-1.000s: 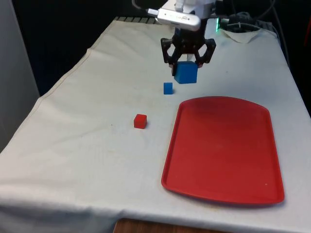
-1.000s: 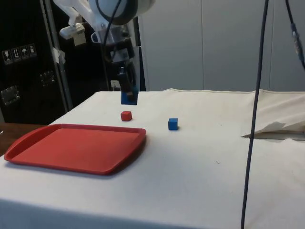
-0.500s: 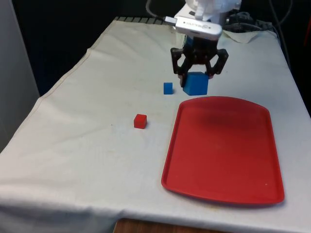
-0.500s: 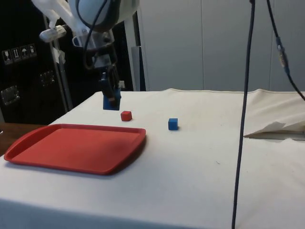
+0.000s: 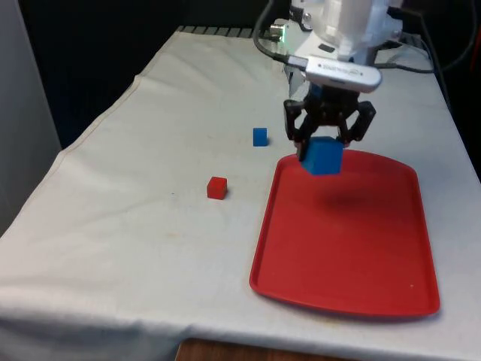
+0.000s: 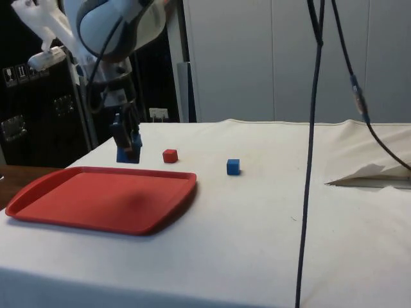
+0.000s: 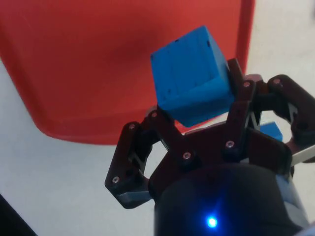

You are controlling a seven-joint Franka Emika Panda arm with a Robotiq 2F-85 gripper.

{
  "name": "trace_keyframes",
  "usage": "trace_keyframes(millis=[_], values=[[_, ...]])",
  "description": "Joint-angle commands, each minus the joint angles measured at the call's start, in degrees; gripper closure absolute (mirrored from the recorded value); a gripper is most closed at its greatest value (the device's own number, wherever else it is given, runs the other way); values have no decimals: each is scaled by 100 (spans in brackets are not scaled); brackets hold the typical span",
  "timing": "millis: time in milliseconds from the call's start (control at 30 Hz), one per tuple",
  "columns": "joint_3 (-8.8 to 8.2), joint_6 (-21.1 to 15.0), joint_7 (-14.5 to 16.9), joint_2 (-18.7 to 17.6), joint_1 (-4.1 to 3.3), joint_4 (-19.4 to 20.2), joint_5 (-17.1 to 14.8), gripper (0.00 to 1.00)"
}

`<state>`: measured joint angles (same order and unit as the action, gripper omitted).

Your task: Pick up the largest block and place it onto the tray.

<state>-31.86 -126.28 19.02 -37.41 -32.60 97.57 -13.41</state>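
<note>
Over on the front view's left of the white-clothed tabletop [image 5: 128, 195] sits a small red block [image 5: 216, 187], alone on the cloth and apart from everything else. A little farther back and toward the right is a small blue block [image 5: 260, 136], also resting on the cloth, near the far corner of the red tray [image 5: 353, 248] but not touching it. Next comes the gripper [image 5: 328, 143], hanging from the white arm with its jaws clamped on the large blue block [image 5: 323, 156]. That block is off the surface, held in the air above the tray's far end, just inside its rim, and it casts a soft shadow on the red surface beneath. From the side view the block [image 6: 128, 148] hangs above the tray's far edge [image 6: 128, 172]. Up close, the block [image 7: 192, 76] sits tilted between the black fingers [image 7: 241, 110], with the tray [image 7: 98, 64] spread below it.
</note>
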Motion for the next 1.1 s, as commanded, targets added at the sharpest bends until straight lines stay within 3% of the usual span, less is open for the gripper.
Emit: trace_keyframes(millis=[0,33,67,333,367,400,600,633,667,1033,1067], values=[[57,57,11,-92,40,-132,-86,91],[6,0,0,-52,0,-57,-34,91],[69,57,11,-138,40,-183,-126,91],[149,23,57,-573,57,-647,-430,91],[86,0,29,-533,6,-584,-384,91],[149,29,63,-625,57,-699,-464,91],[160,-11,166,-1020,69,-1020,-802,91],[103,-11,138,-1008,17,-985,-773,91],[155,-17,183,-1054,69,-1043,-842,91],[109,-17,189,-1157,23,-1100,-922,91],[109,-17,183,-1163,17,-1100,-922,82]])
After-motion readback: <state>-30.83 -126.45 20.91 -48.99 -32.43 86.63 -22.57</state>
